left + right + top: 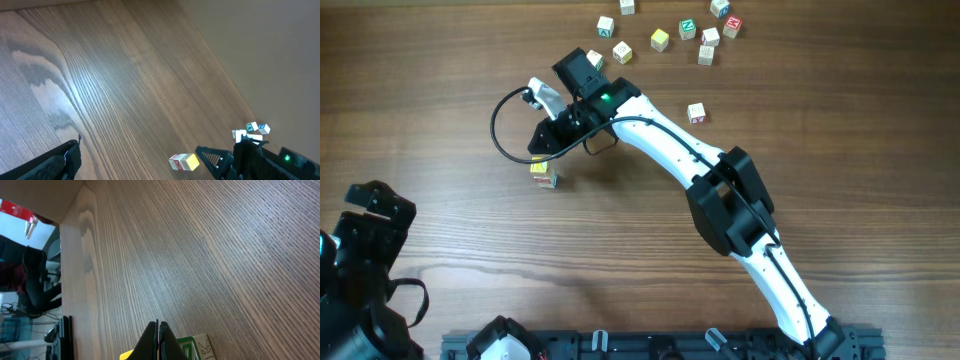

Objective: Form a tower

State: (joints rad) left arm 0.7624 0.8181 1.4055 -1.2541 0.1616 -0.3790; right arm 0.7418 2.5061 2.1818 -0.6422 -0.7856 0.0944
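Currently the tower (544, 173), a small stack of pale wooden letter cubes topped by a yellow-faced cube, stands on the brown wood-grain table (440, 80), left of centre. The right gripper (157, 332) hangs just beside its top, black fingers pressed flat together with nothing between them. Whether they touch the top cube is hard to tell. The left gripper (378, 203) sits near the table's lower-left corner, jaws spread wide and holding nothing. Loose wooden cubes (660, 39) lie scattered close together, along the far edge.
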